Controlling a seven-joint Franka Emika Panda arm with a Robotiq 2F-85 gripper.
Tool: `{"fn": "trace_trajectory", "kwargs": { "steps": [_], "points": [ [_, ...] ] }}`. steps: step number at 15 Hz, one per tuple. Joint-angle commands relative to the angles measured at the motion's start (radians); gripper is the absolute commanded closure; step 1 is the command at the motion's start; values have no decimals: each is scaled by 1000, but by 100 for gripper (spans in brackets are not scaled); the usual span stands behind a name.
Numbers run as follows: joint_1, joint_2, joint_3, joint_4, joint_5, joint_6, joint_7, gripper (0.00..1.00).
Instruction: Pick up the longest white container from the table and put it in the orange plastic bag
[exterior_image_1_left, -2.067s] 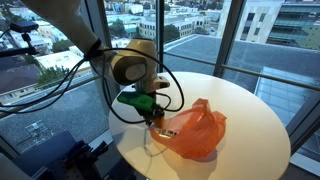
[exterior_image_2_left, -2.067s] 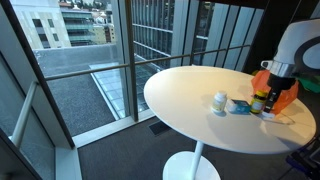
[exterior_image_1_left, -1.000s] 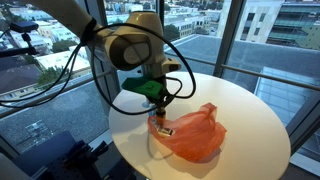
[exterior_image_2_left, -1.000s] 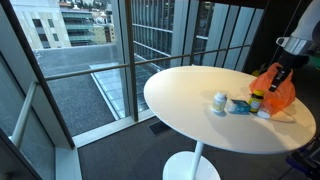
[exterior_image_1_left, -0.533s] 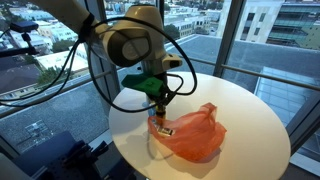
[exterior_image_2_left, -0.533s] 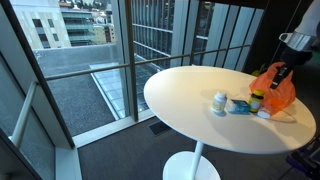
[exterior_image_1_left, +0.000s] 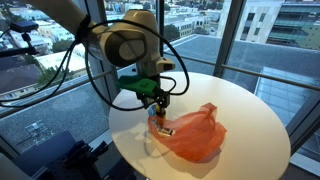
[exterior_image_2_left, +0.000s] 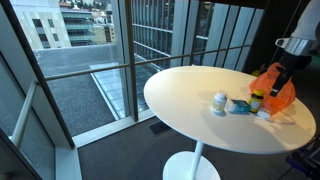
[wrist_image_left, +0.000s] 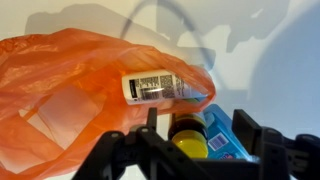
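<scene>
The long white container (wrist_image_left: 160, 87), with a printed label, lies on its side at the mouth of the orange plastic bag (wrist_image_left: 70, 90), its right end under the orange film. My gripper (wrist_image_left: 197, 135) hangs open just above it, and neither finger touches it. Between the jaws, lower down on the table, I see a yellow-lidded bottle (wrist_image_left: 188, 132) and a blue packet (wrist_image_left: 222, 135). In both exterior views the gripper (exterior_image_1_left: 157, 100) (exterior_image_2_left: 281, 73) is over the bag's (exterior_image_1_left: 195, 131) (exterior_image_2_left: 272, 88) near end on the round white table (exterior_image_1_left: 255, 110).
A small white jar (exterior_image_2_left: 219, 102), the blue packet (exterior_image_2_left: 238, 106) and the yellow-lidded bottle (exterior_image_2_left: 256, 101) stand in a row on the table (exterior_image_2_left: 190, 90) beside the bag. Glass walls with rails surround the table. Arm cables loop above the bag.
The jaws have gone from shut to open, letting go of the orange bag's edge. The gripper has shifted slightly above the bag.
</scene>
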Motion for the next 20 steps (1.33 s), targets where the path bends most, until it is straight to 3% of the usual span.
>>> {"fn": "trace_trajectory", "kwargs": {
  "steps": [1, 7, 14, 20],
  "points": [
    [5, 16, 11, 1, -10, -18, 2, 0],
    [3, 79, 25, 8, -56, -7, 38, 0],
    [4, 131, 25, 14, -202, 11, 148, 0],
    [9, 172, 23, 17, -266, 82, 216, 0]
  ]
}}
